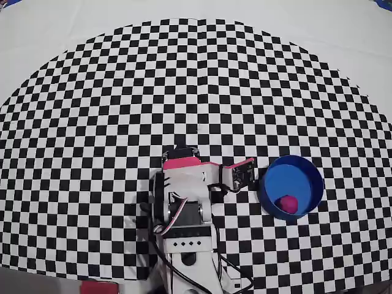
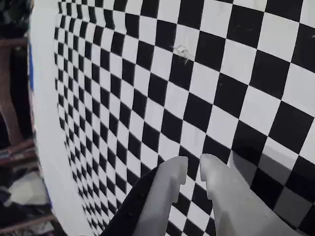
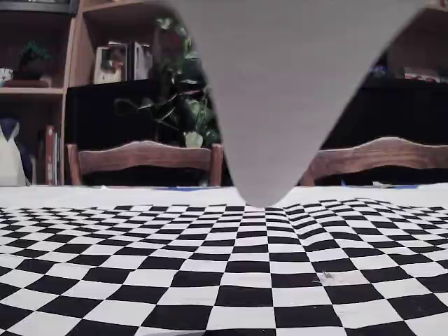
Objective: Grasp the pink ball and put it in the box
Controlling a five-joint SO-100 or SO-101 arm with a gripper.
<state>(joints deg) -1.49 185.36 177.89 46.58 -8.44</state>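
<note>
Just to the right of the hand in the overhead view, the pink ball already lies inside the box, resting on the blue floor toward the wall at the bottom of the view. The hand sits just beside the box's near rim, apart from the ball, with the box wall between them. In the wrist view the two pale fingers stand nearly together, only a narrow slit between their tips, and nothing is held in that gap; under them shows only the checkered cloth of the desk. By the look of it, the placing is done, and what remains is likely only to draw the arm back clear of the rim.
</note>
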